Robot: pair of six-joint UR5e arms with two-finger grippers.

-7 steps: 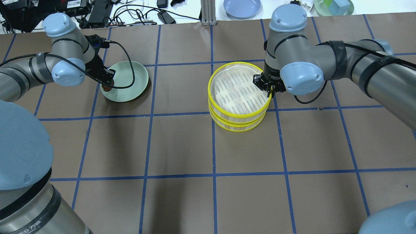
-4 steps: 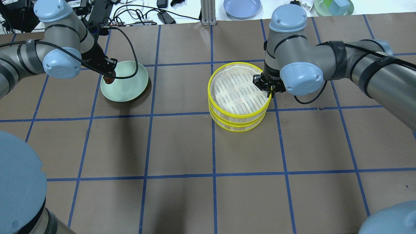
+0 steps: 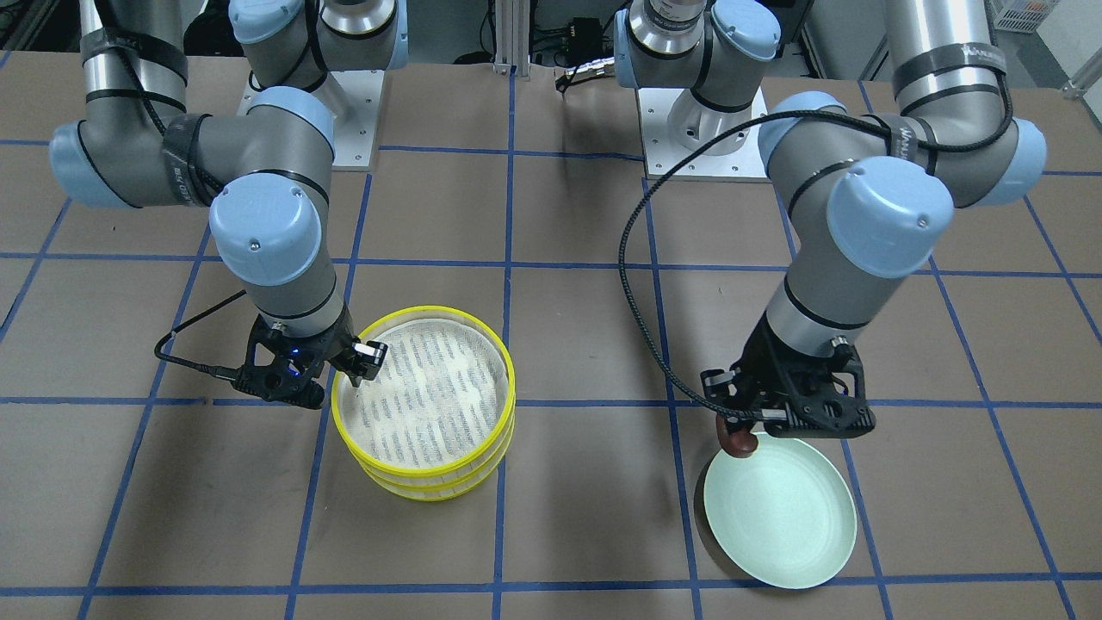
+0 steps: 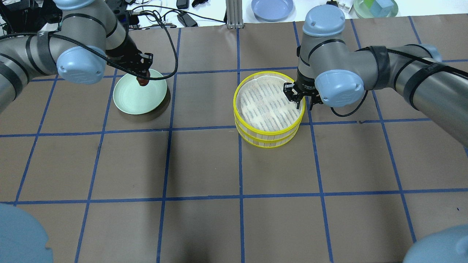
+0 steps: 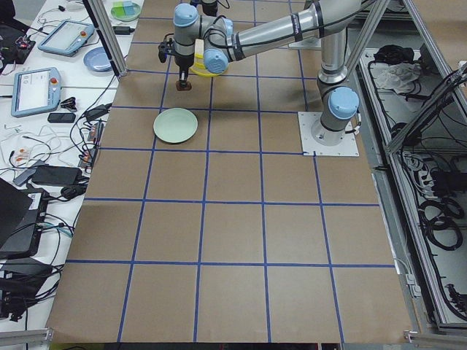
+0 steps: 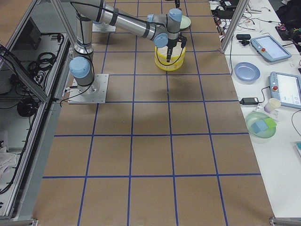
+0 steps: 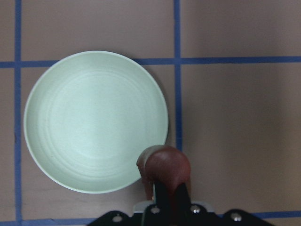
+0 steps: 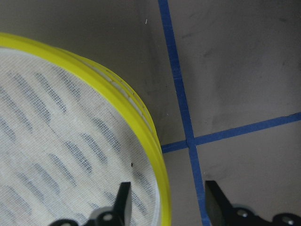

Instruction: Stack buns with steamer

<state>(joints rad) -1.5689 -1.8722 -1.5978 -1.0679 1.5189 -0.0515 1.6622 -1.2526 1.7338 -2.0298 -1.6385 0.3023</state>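
My left gripper [image 4: 142,77] is shut on the glossy dark reddish-brown bun [image 4: 142,82] and holds it in the air over the far right rim of the pale green plate [image 4: 131,98]. The bun [image 7: 164,165] shows in the left wrist view beside the plate [image 7: 89,122], which holds nothing. The yellow-rimmed steamer [image 4: 268,136] stands as two stacked tiers; only a white mesh liner shows in the top tier. My right gripper [image 4: 303,100] is open, with its fingers on either side of the steamer's right rim [image 8: 136,113]. The cream-white bun is hidden.
A blue plate [image 4: 272,8] and a green bowl with blocks [image 4: 374,7] sit beyond the table's far edge. Cables and adapters [image 4: 146,14] lie at the far left. An aluminium post [image 4: 234,14] stands at the far middle.
My left gripper has risen with the brown bun and moved right and away, from the plate's left rim to its far right rim. My right gripper's fingers have spread at the steamer's rim.
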